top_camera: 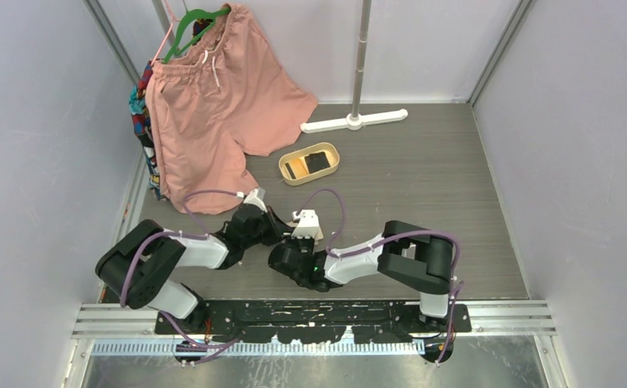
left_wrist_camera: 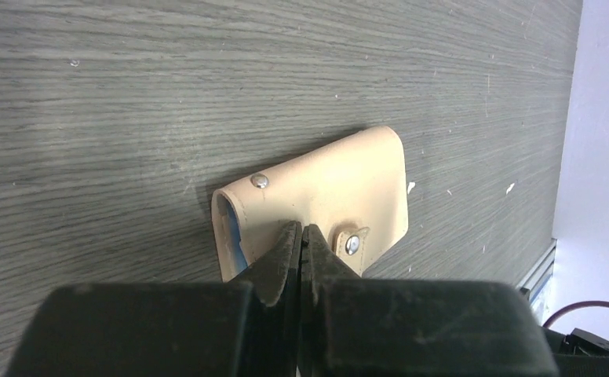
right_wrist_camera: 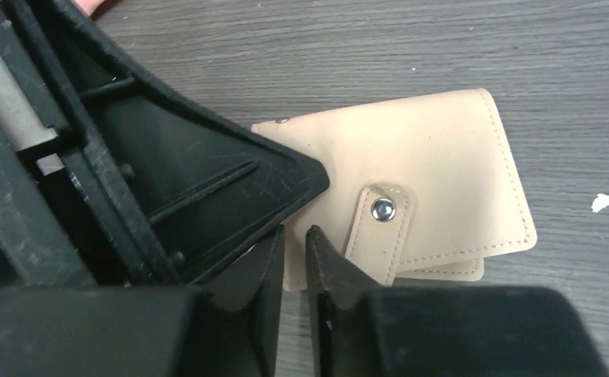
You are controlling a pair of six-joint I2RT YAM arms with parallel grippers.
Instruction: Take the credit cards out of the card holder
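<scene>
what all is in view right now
card holder: one, beige, on the table between the tools, tab snapped
shorts: one pair, pink, hanging back left
hanger: one, green, holding the shorts
patterned cloth: one, multicoloured, behind the shorts
tray: one, tan oval, mid table, black items inside
stand: one, white base with grey pole, back of table
table: one, grey wood grain
left tool: one, black, shut, tips at the card holder
right tool: one, black, slightly open, beside the tab
</scene>
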